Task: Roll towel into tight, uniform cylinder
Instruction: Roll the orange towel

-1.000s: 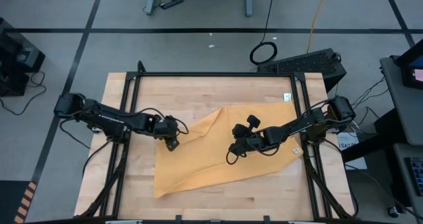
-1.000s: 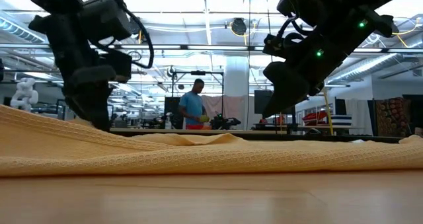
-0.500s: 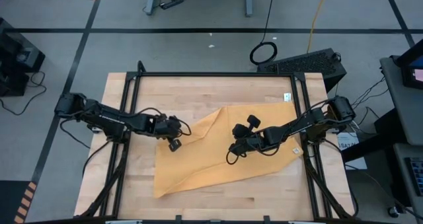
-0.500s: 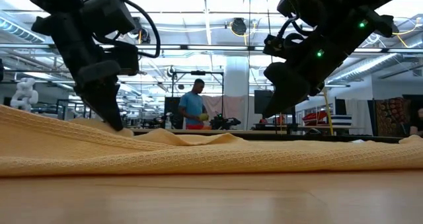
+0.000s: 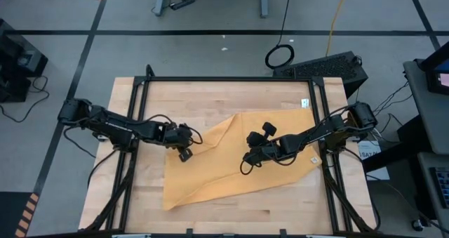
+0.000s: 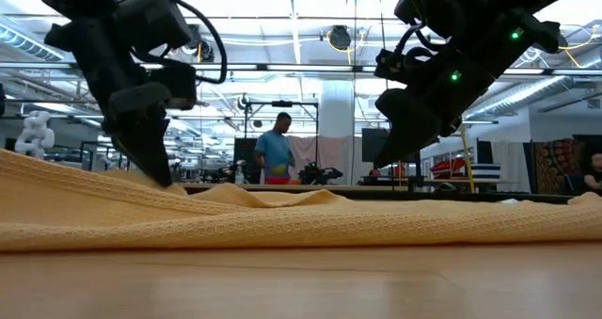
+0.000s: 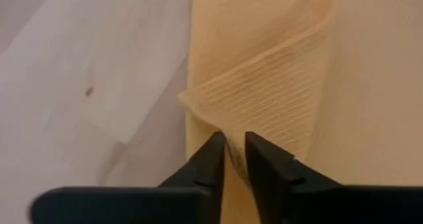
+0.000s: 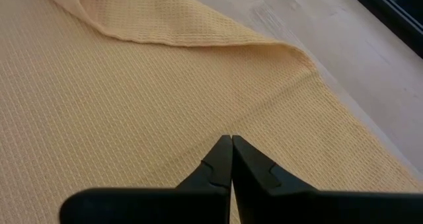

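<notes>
Wooden table [image 5: 210, 97], seen at surface height: the towel [image 6: 301, 220] lies spread across the near foreground, mostly flat with low ridges, not yet rolled at all. Above it, the left gripper [image 7: 232, 159] has shifted slightly along the towel's left edge over the last second and now sits at a raised fold there, jaws slightly apart and opening with a thin layer of cloth between them. Its grip on that edge is not yet established, but a first fold or roll could probably start from this side. Farther across, the right gripper [image 8: 230, 155] is unchanged, jaws fully together and empty, poised just above the towel's middle. Beyond the table, a person [image 6: 275, 150] stands in the workshop background.
</notes>
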Tool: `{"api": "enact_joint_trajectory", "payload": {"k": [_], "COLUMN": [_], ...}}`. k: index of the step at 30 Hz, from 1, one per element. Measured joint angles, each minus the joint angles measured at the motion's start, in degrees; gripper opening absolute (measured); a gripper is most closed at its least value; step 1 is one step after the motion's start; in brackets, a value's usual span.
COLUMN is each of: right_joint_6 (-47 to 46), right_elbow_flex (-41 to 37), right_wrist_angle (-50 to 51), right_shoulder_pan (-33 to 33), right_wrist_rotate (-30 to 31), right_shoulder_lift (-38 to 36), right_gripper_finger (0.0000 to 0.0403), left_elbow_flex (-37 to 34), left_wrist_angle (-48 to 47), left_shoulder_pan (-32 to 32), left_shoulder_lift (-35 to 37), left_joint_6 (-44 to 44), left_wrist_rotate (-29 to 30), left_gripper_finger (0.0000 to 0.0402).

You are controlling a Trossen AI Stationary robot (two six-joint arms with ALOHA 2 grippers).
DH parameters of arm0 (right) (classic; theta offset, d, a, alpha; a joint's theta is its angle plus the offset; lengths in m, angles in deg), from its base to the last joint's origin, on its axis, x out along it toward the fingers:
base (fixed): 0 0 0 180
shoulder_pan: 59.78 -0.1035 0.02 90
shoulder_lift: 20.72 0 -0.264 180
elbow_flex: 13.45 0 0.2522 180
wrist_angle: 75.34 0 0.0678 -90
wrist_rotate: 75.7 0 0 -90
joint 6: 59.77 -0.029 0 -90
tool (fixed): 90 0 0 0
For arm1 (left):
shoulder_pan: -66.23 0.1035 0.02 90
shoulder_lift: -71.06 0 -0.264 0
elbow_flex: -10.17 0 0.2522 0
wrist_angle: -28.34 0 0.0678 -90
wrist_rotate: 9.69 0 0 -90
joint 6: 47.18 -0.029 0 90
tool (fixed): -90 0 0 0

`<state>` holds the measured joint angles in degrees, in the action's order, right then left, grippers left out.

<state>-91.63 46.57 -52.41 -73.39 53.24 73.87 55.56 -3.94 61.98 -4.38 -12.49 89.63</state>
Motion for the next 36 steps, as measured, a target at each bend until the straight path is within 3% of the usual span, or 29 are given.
{"api": "enact_joint_trajectory", "payload": {"k": [5,9,13,19,26,36], "right_joint_6": [0.0,0.0,0.0,0.0,-0.7,-2.8], "right_elbow_flex": [0.0,0.0,0.0,-0.4,-2.2,-3.0], "right_wrist_angle": [-0.1,0.0,0.0,-0.1,-1.3,-1.7], "right_shoulder_pan": [0.0,0.0,0.0,0.0,0.0,0.0], "right_wrist_rotate": [0.0,0.0,0.0,0.0,0.0,-0.3], "right_shoulder_lift": [0.0,0.0,0.0,0.0,0.0,0.0], "right_gripper_finger": [0.0,0.0,0.0,0.0,0.0,0.0], "left_elbow_flex": [-0.3,-0.2,-0.2,-0.2,-0.2,-0.2], "left_wrist_angle": [0.3,1.6,2.5,3.0,3.2,2.8], "left_shoulder_pan": [0.0,0.0,0.0,0.0,0.0,0.9], "left_shoulder_lift": [-3.6,-5.1,-5.0,-2.9,-0.3,8.1], "left_joint_6": [1.0,0.9,-0.7,-1.2,-3.8,-10.6], "left_wrist_rotate": [0.7,2.8,3.3,3.4,3.8,15.5], "left_gripper_finger": [0.013,0.0146,0.0113,0.0012,0.0004,0.0002]}}
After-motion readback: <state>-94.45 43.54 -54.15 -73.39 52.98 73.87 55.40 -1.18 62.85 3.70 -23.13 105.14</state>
